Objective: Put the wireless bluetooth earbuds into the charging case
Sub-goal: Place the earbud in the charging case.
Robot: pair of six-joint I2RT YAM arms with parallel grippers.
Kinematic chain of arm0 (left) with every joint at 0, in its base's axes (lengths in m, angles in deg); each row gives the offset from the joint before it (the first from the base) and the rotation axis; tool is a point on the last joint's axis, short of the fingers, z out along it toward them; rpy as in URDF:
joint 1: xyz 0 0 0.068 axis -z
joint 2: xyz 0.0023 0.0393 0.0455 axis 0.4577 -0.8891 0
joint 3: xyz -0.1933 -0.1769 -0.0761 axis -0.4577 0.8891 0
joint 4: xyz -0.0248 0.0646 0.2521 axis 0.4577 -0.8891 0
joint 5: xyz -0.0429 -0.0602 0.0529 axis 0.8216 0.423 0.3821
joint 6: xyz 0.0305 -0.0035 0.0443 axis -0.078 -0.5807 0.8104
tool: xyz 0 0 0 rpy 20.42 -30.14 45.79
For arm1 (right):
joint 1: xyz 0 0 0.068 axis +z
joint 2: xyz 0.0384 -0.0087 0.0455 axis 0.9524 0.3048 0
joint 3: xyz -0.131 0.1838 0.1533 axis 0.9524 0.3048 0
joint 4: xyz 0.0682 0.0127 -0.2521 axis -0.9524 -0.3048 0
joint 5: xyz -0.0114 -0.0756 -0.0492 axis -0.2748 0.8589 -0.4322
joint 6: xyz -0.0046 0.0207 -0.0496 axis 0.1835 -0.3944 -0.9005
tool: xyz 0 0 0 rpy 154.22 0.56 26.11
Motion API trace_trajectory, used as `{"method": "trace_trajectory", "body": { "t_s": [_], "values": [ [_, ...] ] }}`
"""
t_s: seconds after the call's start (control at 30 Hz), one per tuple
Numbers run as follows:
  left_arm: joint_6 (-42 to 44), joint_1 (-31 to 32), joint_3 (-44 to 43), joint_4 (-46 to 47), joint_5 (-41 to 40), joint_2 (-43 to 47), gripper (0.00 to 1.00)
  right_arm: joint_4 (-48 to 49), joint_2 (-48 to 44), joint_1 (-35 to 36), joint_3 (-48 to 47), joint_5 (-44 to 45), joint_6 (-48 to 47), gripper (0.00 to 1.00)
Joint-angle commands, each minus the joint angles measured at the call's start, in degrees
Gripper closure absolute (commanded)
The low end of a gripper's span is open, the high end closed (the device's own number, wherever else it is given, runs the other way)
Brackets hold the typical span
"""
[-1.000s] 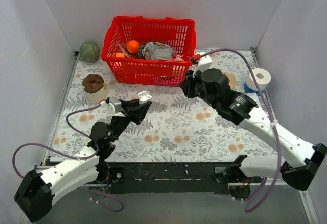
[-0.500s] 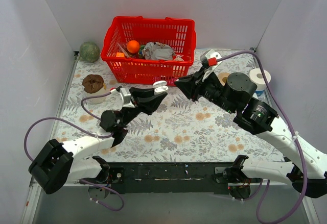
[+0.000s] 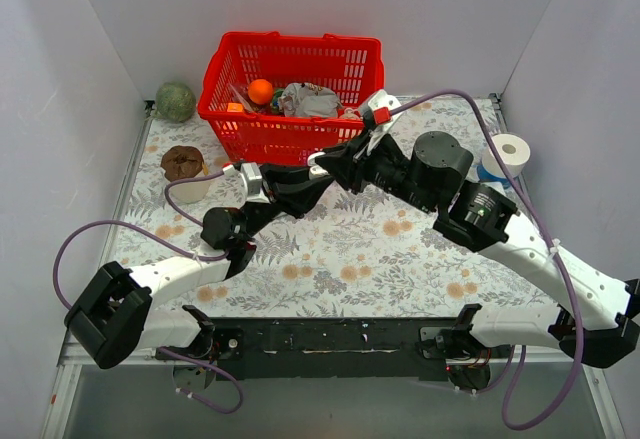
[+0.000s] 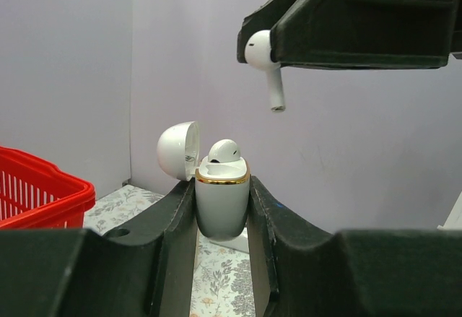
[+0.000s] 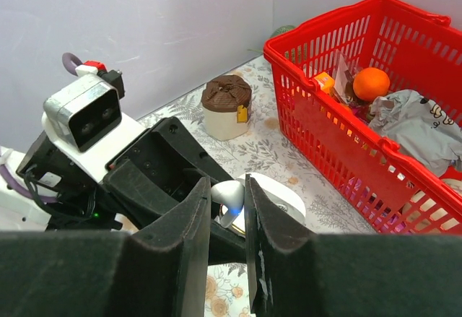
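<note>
My left gripper is shut on the white charging case and holds it upright in the air. The case has a gold rim. Its lid is open to the left. One white earbud sits in the case. My right gripper is shut on a second earbud. This second earbud hangs stem down, above the case and slightly right of it, with a clear gap between them. In the top view the two grippers meet at mid-table, left gripper under right gripper.
A red basket with an orange ball and cloth stands at the back. A brown-lidded cup is at the left and a green ball at the back left. A white roll is at the right edge.
My left gripper has carried the case up and to the right. My right gripper has swung left with the earbud and now sits just above the case.
</note>
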Motion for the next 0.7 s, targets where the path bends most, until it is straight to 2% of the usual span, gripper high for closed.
{"method": "trace_trajectory", "body": {
  "t_s": [0.0, 0.67],
  "values": [
    [0.3, -0.3, -1.6, 6.8, 0.9, 0.3, 1.0, 5.9, -0.2, 1.2, 0.1, 2.5, -0.9, 0.99],
    [1.4, -0.3, -0.1, 7.8, 1.7, 2.6, 1.0, 6.1, 2.4, 3.6, 2.2, 8.0, -2.7, 0.99]
  ]
}}
